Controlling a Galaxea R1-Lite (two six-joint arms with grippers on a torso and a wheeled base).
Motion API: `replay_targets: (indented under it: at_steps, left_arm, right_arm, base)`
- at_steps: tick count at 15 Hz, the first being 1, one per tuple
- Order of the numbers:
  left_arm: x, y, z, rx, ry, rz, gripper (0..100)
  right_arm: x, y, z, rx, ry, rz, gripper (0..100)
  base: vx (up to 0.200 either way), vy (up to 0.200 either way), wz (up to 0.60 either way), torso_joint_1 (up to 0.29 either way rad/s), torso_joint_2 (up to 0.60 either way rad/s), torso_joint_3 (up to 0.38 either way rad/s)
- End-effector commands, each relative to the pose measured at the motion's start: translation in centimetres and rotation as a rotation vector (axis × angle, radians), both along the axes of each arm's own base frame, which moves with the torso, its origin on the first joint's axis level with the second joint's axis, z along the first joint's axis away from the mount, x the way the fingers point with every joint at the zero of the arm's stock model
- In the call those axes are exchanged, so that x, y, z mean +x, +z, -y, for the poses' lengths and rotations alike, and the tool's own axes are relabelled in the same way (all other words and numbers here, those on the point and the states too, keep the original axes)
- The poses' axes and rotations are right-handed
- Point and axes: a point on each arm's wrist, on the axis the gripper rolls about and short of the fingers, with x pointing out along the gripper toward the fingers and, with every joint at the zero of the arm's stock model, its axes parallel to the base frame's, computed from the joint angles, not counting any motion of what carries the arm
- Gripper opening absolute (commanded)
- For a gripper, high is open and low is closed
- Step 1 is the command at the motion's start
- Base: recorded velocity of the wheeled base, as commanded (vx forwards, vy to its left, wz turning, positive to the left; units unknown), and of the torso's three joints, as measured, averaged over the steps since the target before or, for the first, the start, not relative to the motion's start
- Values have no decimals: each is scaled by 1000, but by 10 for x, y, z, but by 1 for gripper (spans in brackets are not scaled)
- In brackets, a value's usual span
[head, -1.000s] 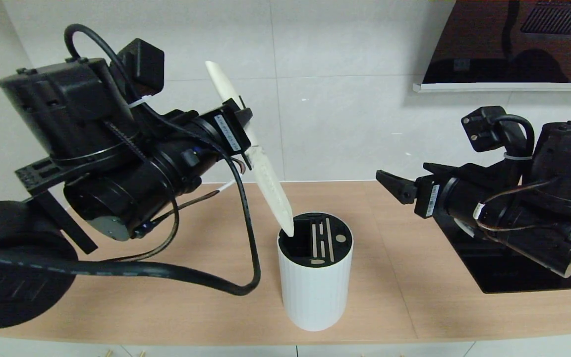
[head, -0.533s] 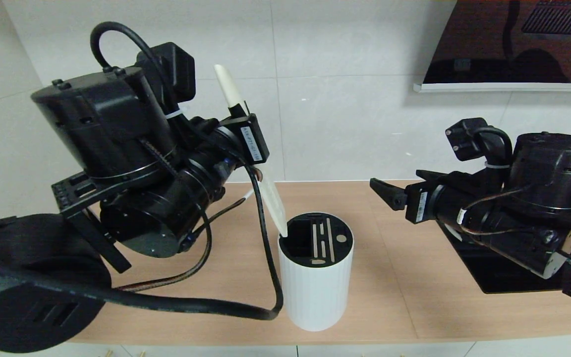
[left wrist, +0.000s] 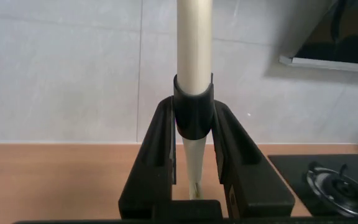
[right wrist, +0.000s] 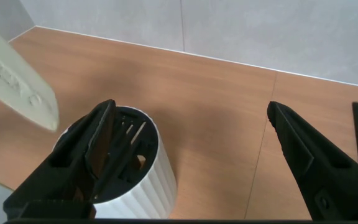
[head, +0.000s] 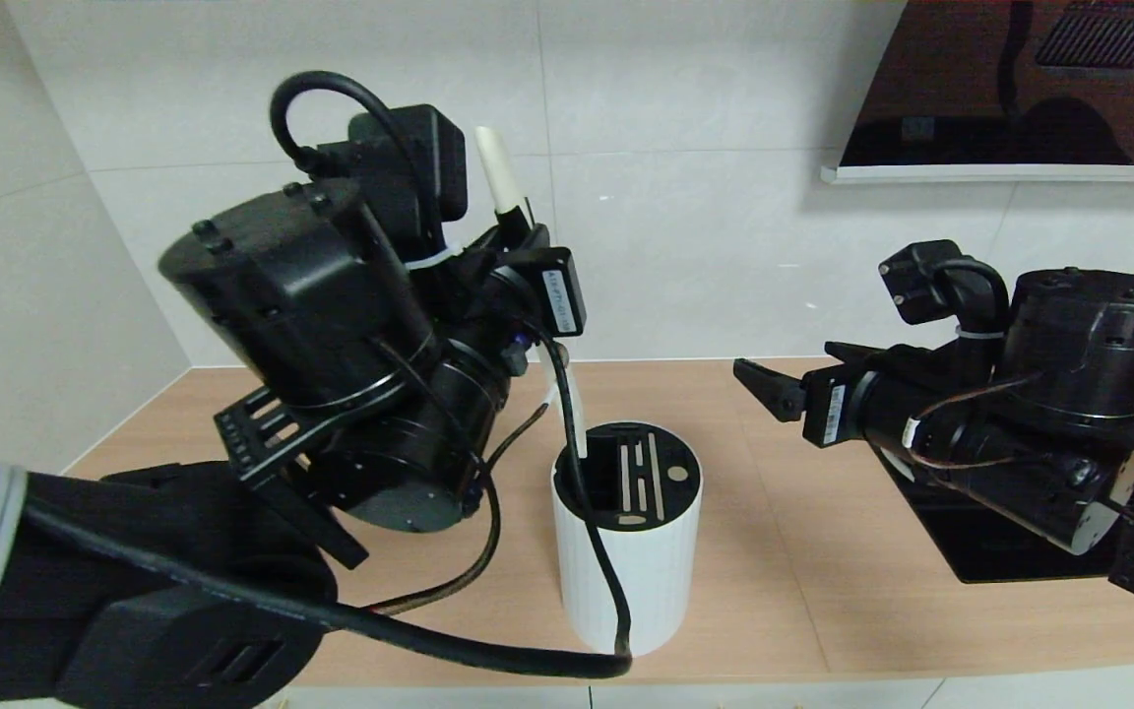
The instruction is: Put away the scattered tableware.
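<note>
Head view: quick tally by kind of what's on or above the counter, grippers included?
Knife: 1, the cream knife, clamped in the left gripper, blade pointing down at the holder
Holder: 1, the white utensil holder
Cooktop: 1, the black cooktop
Grippers: 2, the right gripper open and empty
Total: 5

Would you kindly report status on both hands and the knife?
Left hand shut on knife, blade tip at rim of white holder. Right hand open, empty, beside holder.
</note>
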Motion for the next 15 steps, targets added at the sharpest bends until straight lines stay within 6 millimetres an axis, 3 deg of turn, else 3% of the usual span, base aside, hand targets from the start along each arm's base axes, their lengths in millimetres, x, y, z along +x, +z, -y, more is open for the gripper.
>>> replay_targets:
  at_steps: [1,7,15]
  left_arm:
    - [3,-18,14,36,-5,-38,0]
    - [7,-39,26,72,9,-85,0]
    - [8,-51,33,80,1,-100,0]
  right_arm:
    - [1,-1,1,-1,-3,-2,100]
    - [1,-1,1,-1,-4,-2,100]
    - [1,-2,1,-4,-6,-4,100]
  base:
    - [0,0,0,0,0,0]
    - [0,0,0,0,0,0]
    - [0,0,0,0,0,0]
